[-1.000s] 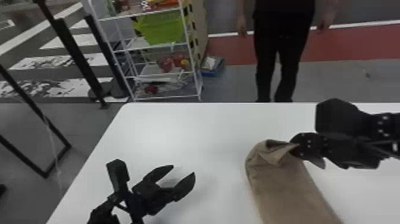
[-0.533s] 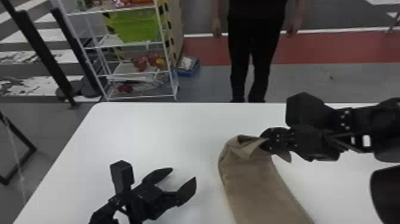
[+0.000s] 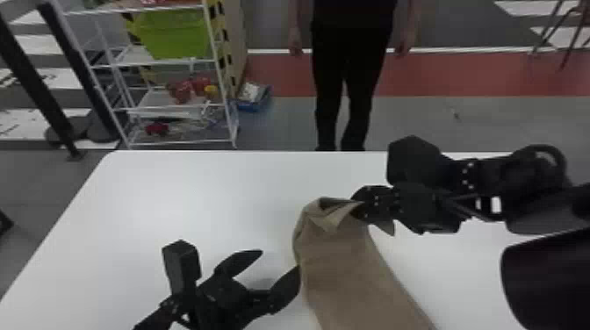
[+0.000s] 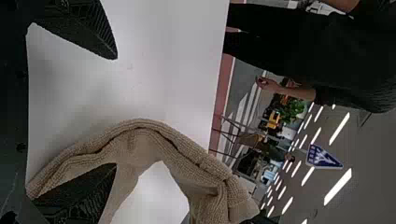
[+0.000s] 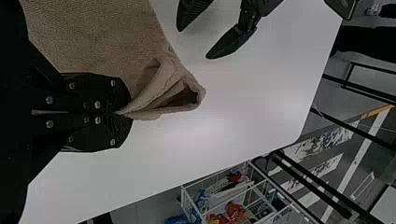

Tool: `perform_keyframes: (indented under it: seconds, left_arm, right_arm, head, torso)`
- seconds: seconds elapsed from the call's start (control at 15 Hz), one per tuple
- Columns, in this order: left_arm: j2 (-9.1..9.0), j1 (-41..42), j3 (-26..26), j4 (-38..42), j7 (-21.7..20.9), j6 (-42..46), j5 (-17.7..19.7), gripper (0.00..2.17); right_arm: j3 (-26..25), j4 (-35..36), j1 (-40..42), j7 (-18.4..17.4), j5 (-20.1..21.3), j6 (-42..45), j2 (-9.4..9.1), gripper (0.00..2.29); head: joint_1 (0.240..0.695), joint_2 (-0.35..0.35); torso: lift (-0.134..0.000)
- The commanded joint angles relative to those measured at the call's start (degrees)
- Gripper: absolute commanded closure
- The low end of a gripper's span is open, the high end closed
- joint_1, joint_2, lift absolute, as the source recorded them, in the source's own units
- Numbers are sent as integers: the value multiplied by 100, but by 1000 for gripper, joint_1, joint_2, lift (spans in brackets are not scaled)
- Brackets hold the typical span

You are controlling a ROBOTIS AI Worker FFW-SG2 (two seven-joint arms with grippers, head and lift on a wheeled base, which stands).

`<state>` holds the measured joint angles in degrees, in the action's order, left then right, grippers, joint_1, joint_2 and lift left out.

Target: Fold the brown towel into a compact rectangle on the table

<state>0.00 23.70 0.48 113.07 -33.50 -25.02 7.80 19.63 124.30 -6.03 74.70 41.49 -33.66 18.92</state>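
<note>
1. Head view: we see the brown towel (image 3: 351, 272) immediately right of our left tool (image 3: 281, 260), whose fingers are spread, the inner one at the towel's near-left edge.
2. Its long axis runs from the far end back toward us over the table (image 3: 197, 188); our right tool (image 3: 361, 209) pinches a corner at that far end.
3. The left tool is nearer the free long edge (a short sideways reach, we judge).
4. The towel looks soft and ribbed, its far end raised and curled into a loose pocket.
</note>
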Motion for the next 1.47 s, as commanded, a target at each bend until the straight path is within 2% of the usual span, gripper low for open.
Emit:
perform_keyframes:
  seconds: [0.0, 0.27, 0.6, 0.93, 1.33, 1.4]
  left_arm:
    - [-15, -76, -277, -83, 89, 27, -42, 63]
    - [-15, -147, -400, -180, 203, 115, -314, 63]
    - [-15, -234, -374, -321, 247, 168, -464, 63]
    - [-15, -375, -286, -549, 291, 291, -552, 63]
    - [-15, -182, -66, -400, 142, 502, -578, 63]
    - [-15, -164, -57, -391, 115, 537, -560, 63]
  right_arm:
    - [15, 60, 41, 1, -1, -6, -3, 1571]
    - [15, 209, 93, -8, -45, -41, 15, 1571]
    - [-64, 438, 225, 1, -124, -58, 67, 1571]
    - [-258, 833, 506, 10, -238, -111, 252, 1571]
    - [-513, 1563, 1491, 309, -300, -252, 815, 1571]
    - [-539, 1607, 1588, 353, -291, -305, 859, 1571]
  head:
    - [695, 31]
    - [695, 5]
    - [695, 4]
    - [695, 7]
    - [695, 12]
    - [695, 10]
  torso:
    - [-123]
    - [-123]
    - [-123]
    - [-123]
    - [-123]
    - [-123]
